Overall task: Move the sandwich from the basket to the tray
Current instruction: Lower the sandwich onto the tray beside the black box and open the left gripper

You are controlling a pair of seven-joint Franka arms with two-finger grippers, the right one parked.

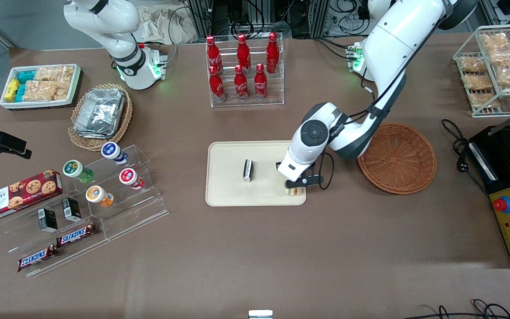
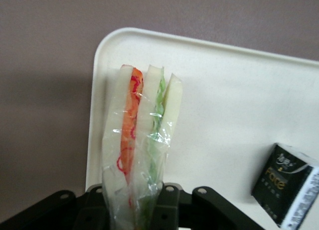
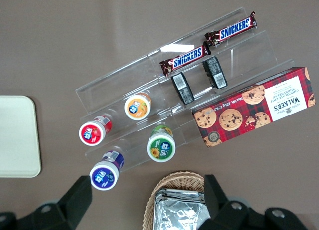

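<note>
The gripper (image 1: 298, 186) hangs over the tray (image 1: 228, 195), at the corner nearest the front camera on the working arm's side. Its jaws are closed on the sandwich (image 2: 139, 140), which stands on edge between them, wrapped in clear film (the orange-red and green filling layers show between three slices of white bread). In the front view only a small pale bit of the sandwich (image 1: 295, 191) peeks out under the gripper, right at the tray's rim; whether it touches the tray surface I cannot tell.

The wrist view shows the tray (image 2: 239, 105) under the sandwich, its rounded corner just past the bread tips, with brown table (image 2: 45, 90) around it. A small black-and-white packet (image 2: 285, 190) lies on the tray near the sandwich; from the front the packet (image 1: 248, 170) sits about mid-tray, apart from the gripper.

The basket (image 1: 397, 158) sits on the table (image 1: 255, 257) just beside the tray, toward the working arm's end, with nothing visible in it. Farther from the camera than the tray stands a clear rack of red bottles (image 1: 242, 66).
</note>
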